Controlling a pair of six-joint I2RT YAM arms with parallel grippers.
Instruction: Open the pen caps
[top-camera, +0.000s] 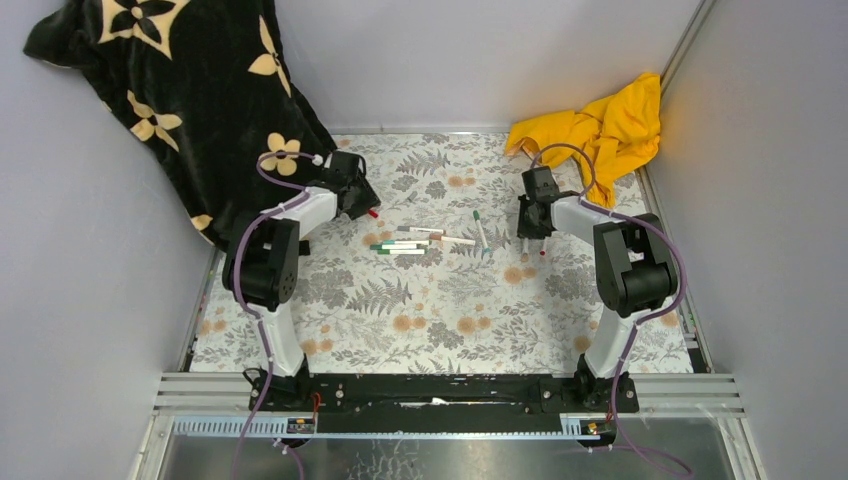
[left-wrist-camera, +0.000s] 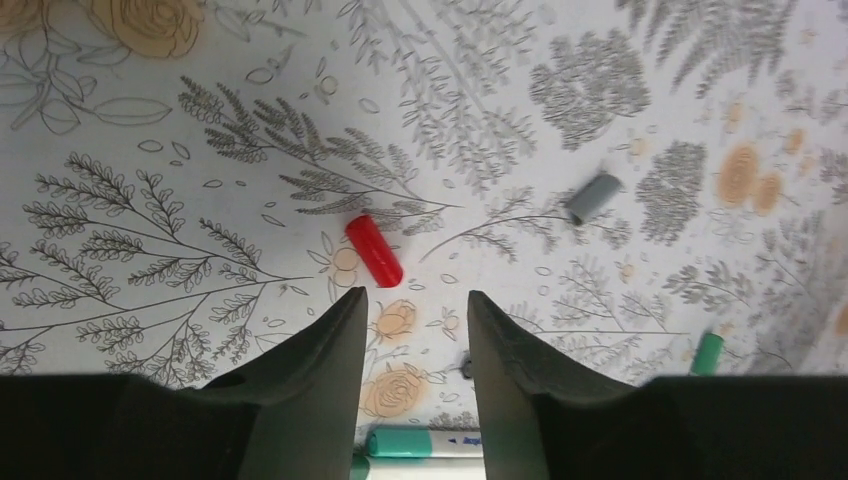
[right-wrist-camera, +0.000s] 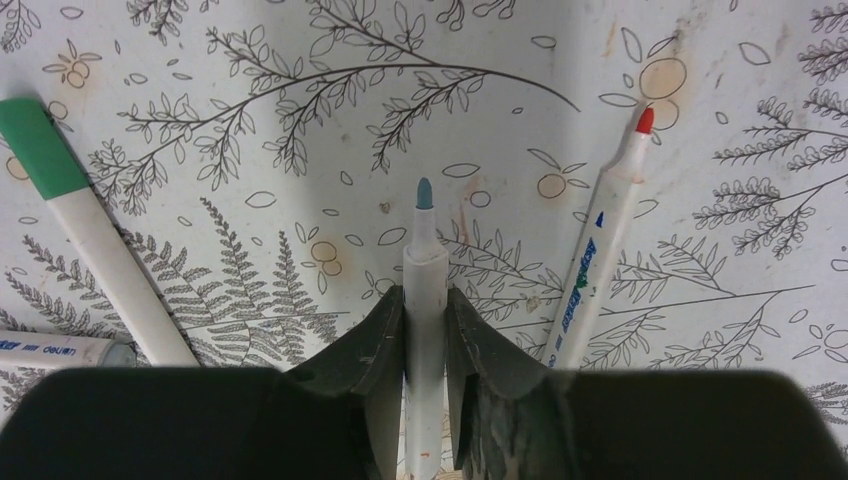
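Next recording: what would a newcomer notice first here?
The right gripper is shut on an uncapped white marker, its blue-grey tip bare. A loose red cap lies on the floral tablecloth just ahead of the open left gripper. A black flowered blanket fills the far-left corner.

My gripper (left-wrist-camera: 414, 296) is hanging, jaws parted, over the floral counter (left-wrist-camera: 150, 200). A red cap (left-wrist-camera: 374, 250) is lying just beyond my fingertips, a grey cap (left-wrist-camera: 594, 196) is sitting farther right, and a green-capped pen (left-wrist-camera: 400, 441) is showing between my fingers.
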